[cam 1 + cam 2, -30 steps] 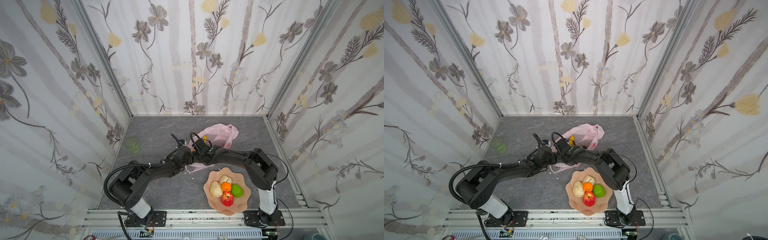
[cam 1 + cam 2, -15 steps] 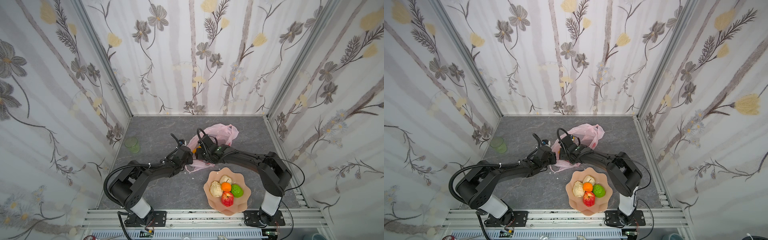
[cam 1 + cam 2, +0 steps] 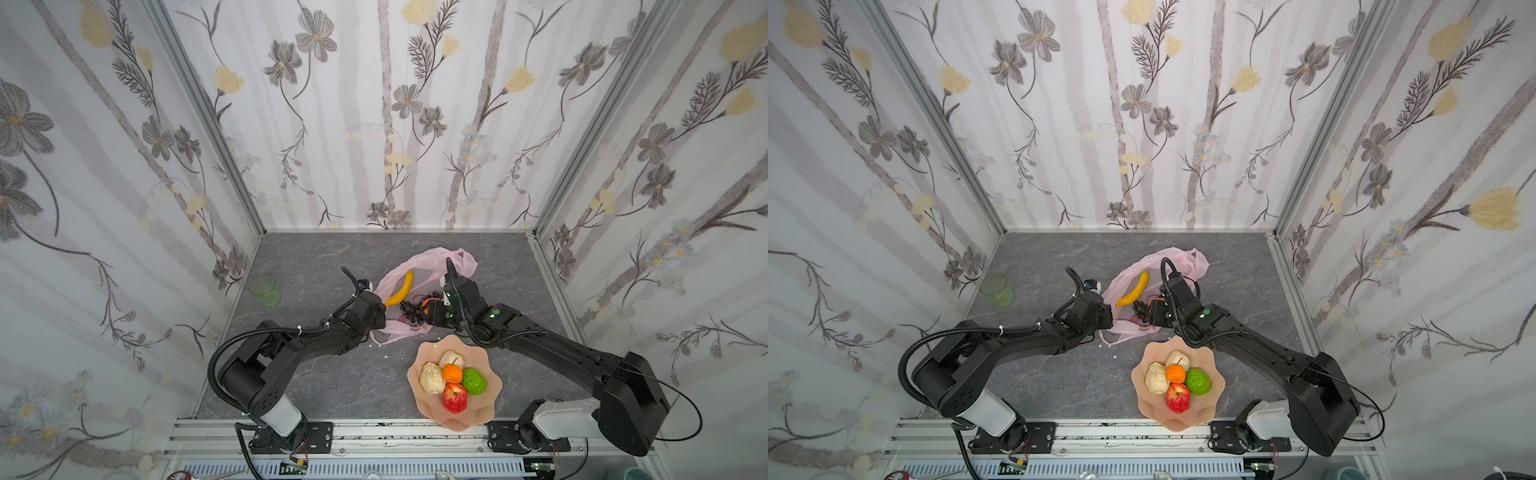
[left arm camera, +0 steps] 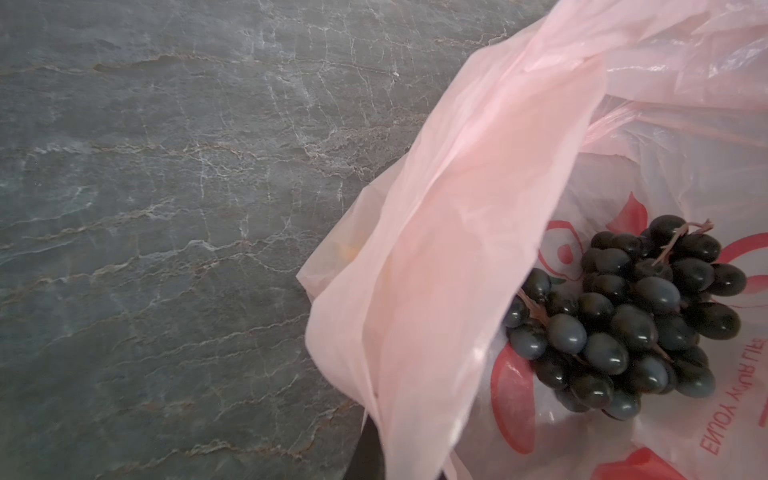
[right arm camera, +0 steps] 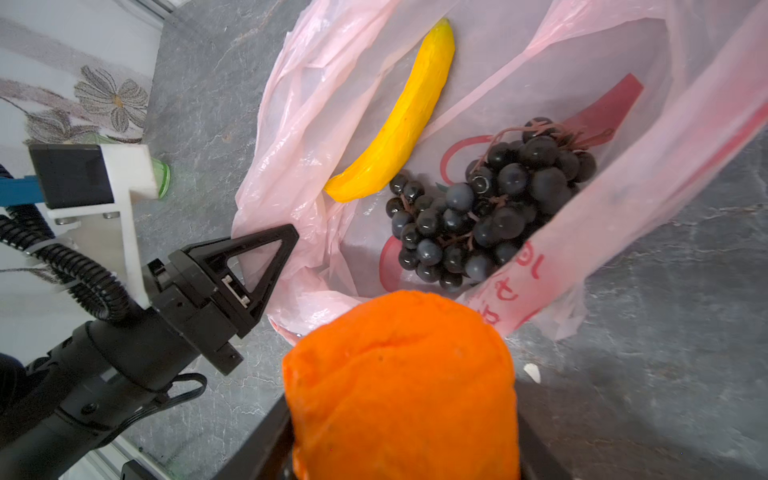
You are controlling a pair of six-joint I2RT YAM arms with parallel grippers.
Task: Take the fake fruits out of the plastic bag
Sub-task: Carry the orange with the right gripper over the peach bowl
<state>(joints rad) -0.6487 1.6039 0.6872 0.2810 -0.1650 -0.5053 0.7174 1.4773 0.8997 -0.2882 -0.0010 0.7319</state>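
Right gripper (image 5: 401, 440), just beyond the plate (image 3: 463, 417) of five fruits, is clamped about half open on an orange (image 5: 399, 365) held at the bag's (image 5: 623, 199) near edge. Left gripper (image 5: 284, 243) is shut on the bag's rim, by which the mouth is kept open. Grapes (image 5: 486, 208) and, farthest, a banana (image 5: 399, 120) lie inside. Removal is judged under way. Next, the orange is to be carried to the plate and released.

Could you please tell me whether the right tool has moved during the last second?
Yes. In a top view the right tool, gripping an orange, has shifted right, away from the plastic bag's middle and closer to the plate.
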